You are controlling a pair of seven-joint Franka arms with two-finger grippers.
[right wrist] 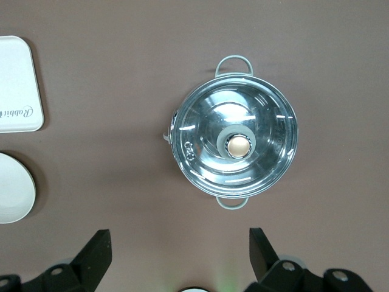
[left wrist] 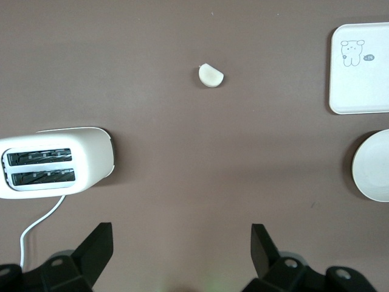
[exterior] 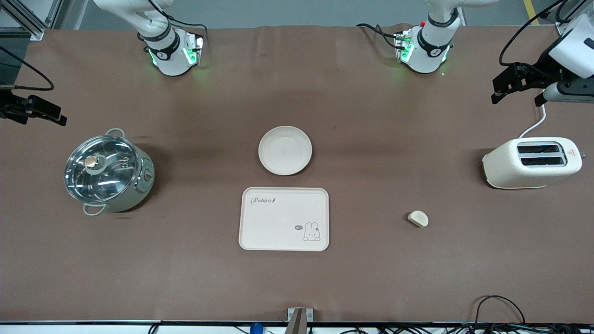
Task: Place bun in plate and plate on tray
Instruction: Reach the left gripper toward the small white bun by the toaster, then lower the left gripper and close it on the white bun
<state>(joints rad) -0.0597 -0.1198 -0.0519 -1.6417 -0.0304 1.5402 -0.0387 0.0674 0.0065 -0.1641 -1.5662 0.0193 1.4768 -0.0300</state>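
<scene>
The bun (exterior: 418, 218) (left wrist: 211, 75), a small pale half-moon lump, lies on the brown table toward the left arm's end. The round cream plate (exterior: 285, 150) (left wrist: 372, 165) (right wrist: 13, 188) sits mid-table, empty. The rectangular tray (exterior: 284, 218) (left wrist: 362, 85) (right wrist: 18, 79) with "Rabbit" lettering lies just nearer the front camera than the plate, also empty. My left gripper (left wrist: 181, 243) (exterior: 516, 95) hangs open and empty high over bare table beside the toaster. My right gripper (right wrist: 180, 249) (exterior: 39, 118) hangs open and empty high over bare table beside the pot.
A white toaster (exterior: 532, 162) (left wrist: 53, 163) with its cord stands toward the left arm's end. A pale green pot with a glass lid (exterior: 107, 170) (right wrist: 236, 147) stands toward the right arm's end. Cables run along the table's near edge.
</scene>
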